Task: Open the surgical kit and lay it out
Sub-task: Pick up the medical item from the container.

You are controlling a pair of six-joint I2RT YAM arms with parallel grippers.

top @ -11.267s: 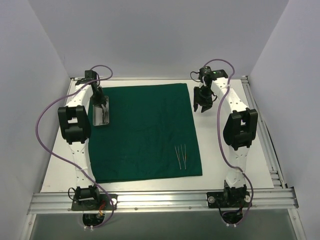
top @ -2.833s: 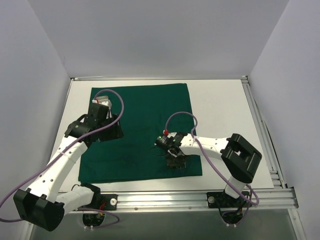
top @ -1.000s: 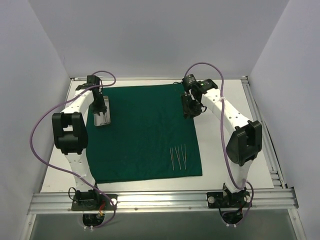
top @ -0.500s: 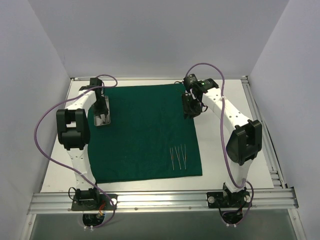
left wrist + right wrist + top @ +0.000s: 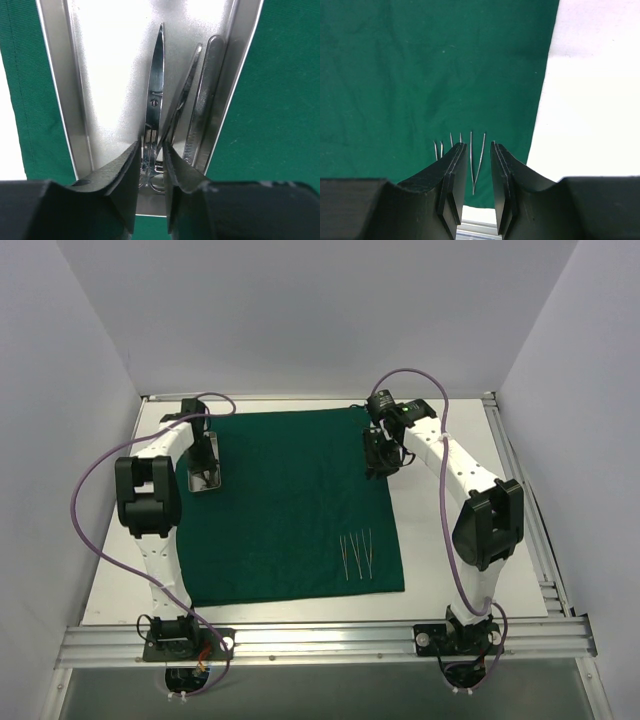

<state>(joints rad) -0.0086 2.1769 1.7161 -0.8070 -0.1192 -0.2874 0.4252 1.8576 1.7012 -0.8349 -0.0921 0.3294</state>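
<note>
The dark green cloth (image 5: 280, 510) of the surgical kit lies spread flat on the table. The shiny metal tray (image 5: 214, 450) sits on its far left corner. In the left wrist view the tray (image 5: 110, 75) holds scissors (image 5: 155, 95), a second slim steel tool (image 5: 186, 92) and flat forceps (image 5: 206, 95). My left gripper (image 5: 151, 146) (image 5: 204, 474) reaches into the tray, its jaws a little apart on either side of the scissors' shanks with thin gaps showing. Three tweezers (image 5: 357, 553) (image 5: 472, 165) lie side by side near the cloth's near right corner. My right gripper (image 5: 478, 145) (image 5: 378, 466) hovers over the cloth's far right edge, open and empty.
The cloth (image 5: 420, 75) ends at bare white tabletop (image 5: 590, 100) on the right. A strip of white table (image 5: 10, 125) shows left of the tray. Aluminium rails (image 5: 320, 640) frame the near edge, and walls enclose the other sides.
The left arm has shifted slightly, keeping its gripper in the tray. The right gripper has clearly moved. Cloth and tray lie as before, but a third pair of tweezers has joined the other two.
</note>
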